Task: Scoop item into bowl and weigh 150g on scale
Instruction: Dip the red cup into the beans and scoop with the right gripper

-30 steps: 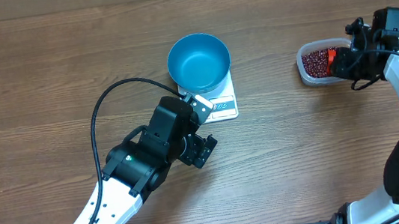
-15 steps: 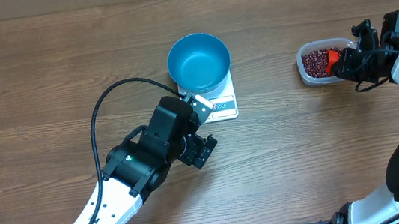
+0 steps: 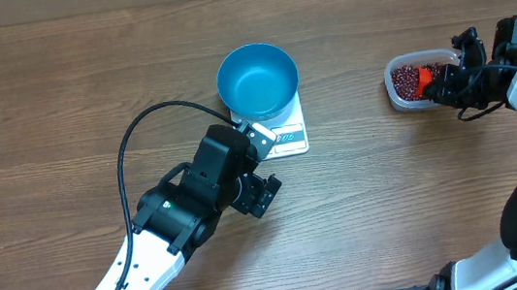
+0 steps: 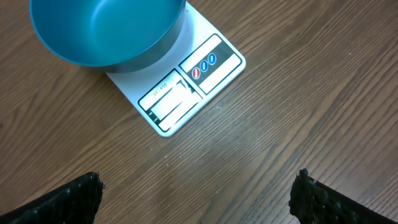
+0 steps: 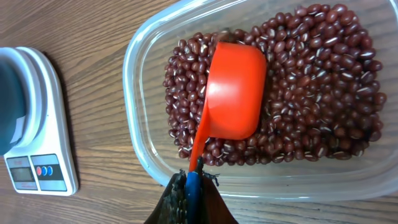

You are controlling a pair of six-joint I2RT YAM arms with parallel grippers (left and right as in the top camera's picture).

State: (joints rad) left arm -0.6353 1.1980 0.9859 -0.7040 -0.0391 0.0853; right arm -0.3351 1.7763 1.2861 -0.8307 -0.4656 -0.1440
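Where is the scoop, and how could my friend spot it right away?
Look to the right end of the wooden table, where a clear plastic tub holds dark red beans. The scoop lies on those beans, its thin handle pinched by the right gripper. It is the only bright orange-red thing there.

On my overhead feed, a brown wood-grain table [image 3: 57,90] fills the frame. Over on its right side, in the far half, sits a clear plastic tub [image 3: 392,91] with rounded corners. An orange scoop [image 3: 425,75] is inside it. My right wrist feed shows the smooth rounded back of the cup, with the thin handle slanting down to the gripper.
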